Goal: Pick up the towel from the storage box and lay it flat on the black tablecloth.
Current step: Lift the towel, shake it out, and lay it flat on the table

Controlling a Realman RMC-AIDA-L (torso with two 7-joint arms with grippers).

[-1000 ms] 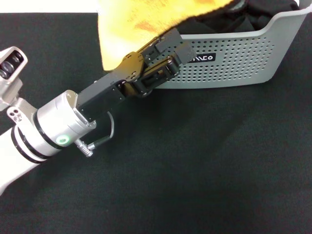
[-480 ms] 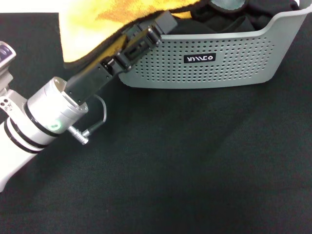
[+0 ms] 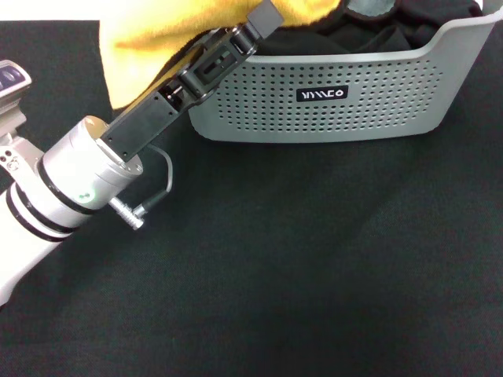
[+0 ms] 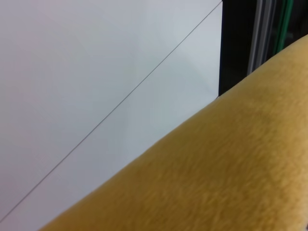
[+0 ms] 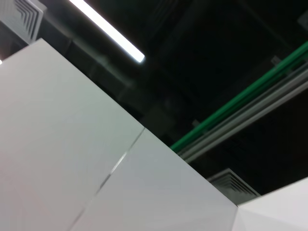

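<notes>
Black felt covers nearly the whole head view: the black tablecloth point(image 3: 314, 267) spreads over the tabletop, whose own surface is hidden under it. On the far side of the cloth stands the storage box point(image 3: 369, 118), light grey and perforated, its far rim cut off by the frame edge; dark fabric lies inside it, with a small grey patch showing near the top edge. The left arm reaches up diagonally from the near left toward the box's left end. The towel point(image 3: 165, 35), yellow-orange side out, is behind the front of that arm and hangs beside the box's left corner, partly above the rim; its upper part runs out of view, so how far it is clear of the box cannot be told. The left tool point(image 3: 263, 17) shows in front of the towel, and whether its fingers are clamped on the cloth or spread cannot be told. The left wrist view adds only the towel's point(image 4: 216, 178) fuzzy yellow pile close up against a pale panel. The right wrist view shows just ceiling and pale panels; the right tool appears nowhere
</notes>
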